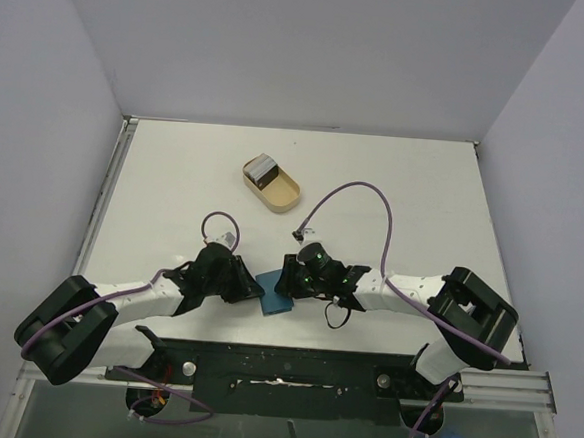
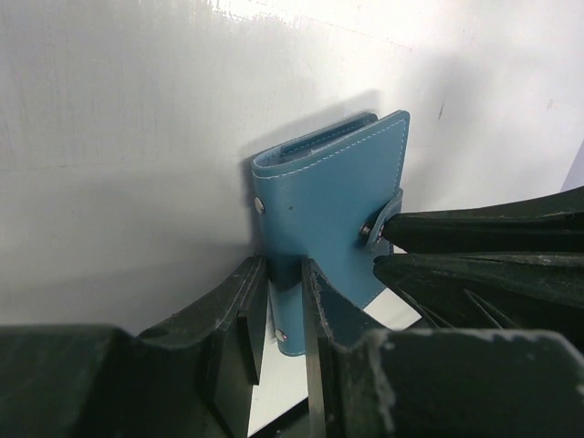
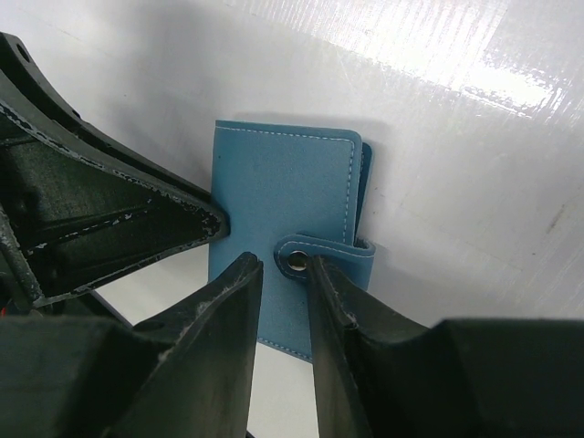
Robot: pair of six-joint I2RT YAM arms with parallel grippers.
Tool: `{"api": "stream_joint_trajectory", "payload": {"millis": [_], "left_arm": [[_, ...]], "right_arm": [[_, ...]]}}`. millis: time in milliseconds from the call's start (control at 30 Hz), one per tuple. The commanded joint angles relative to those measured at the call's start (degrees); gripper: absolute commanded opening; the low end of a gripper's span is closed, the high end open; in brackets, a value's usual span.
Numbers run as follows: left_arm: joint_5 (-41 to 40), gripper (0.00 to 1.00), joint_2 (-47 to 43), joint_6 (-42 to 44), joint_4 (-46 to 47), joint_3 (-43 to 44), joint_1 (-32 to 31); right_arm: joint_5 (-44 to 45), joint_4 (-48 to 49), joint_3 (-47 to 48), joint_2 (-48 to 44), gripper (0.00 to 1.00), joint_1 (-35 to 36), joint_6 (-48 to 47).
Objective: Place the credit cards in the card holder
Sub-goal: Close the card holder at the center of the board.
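Where the left gripper (image 2: 283, 278) closes, its two fingers clamp the near edge of the card holder (image 2: 328, 192), one finger on each face. Holder folded shut, teal; snap tab (image 3: 324, 255) wraps round onto the front cover. Right gripper (image 3: 285, 266) meets it from the opposite side: fingers narrowly apart, straddling the tab's snap end; cannot tell if they pinch it. Holder lies between both grippers, near side of table (image 1: 174, 191). Credit cards (image 1: 262, 167) well apart, stacked at one end of the tan tray (image 1: 289, 195), farther back
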Motion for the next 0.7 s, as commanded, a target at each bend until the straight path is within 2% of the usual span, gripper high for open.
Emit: {"api": "stream_joint_trajectory", "payload": {"millis": [0, 467, 667], "left_arm": [[0.38, 0.19, -1.01, 0.75, 4.13, -0.12, -0.57], [0.45, 0.19, -0.85, 0.5, 5.48, -0.46, -1.0], [-0.24, 0.19, -1.76, 0.6, 4.32, -0.43, -1.02]], "right_arm": [[0.31, 2.59, 0.48, 0.81, 0.28, 0.4, -0.41], [-0.11, 5.12, 0.49, 1.48, 0.27, 0.44, -0.46], [2.3, 1.46, 1.07, 2.39, 0.24, 0.39, -1.6]]}}
